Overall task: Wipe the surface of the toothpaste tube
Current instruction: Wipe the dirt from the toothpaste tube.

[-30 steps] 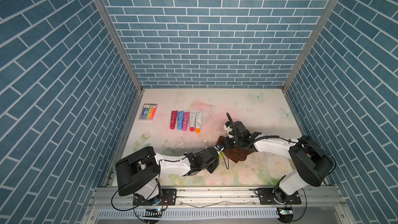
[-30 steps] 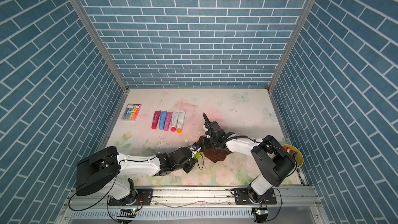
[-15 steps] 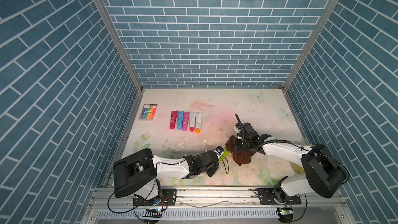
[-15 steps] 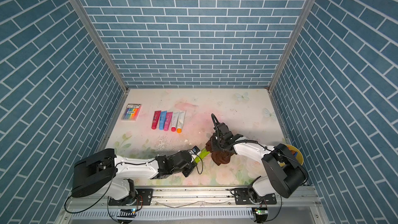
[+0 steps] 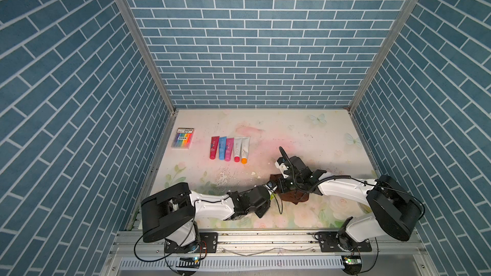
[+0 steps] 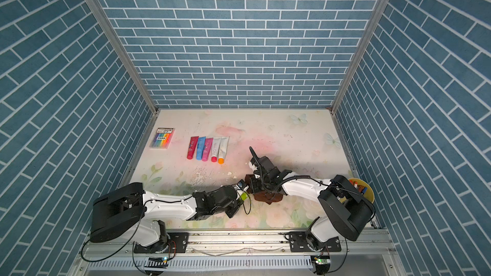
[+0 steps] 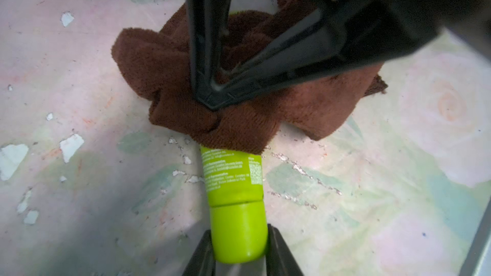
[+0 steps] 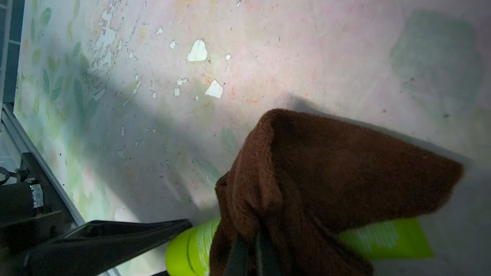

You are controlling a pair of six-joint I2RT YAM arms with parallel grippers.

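Left gripper (image 7: 239, 253) is pinching the toothpaste tube (image 7: 231, 179) by its cap (image 7: 237, 224). Just beyond, the right gripper (image 7: 214, 99) is clamping the brown cloth (image 7: 148, 57) over mid-tube. The cap end is seemingly still awaiting wiping.

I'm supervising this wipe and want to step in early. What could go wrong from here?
The left claw grips the green tube only at its cap, so a firm stroke may pull it free. The brown cloth, pinched in the shut right claw, is bunched and may miss the stretch near the cap.
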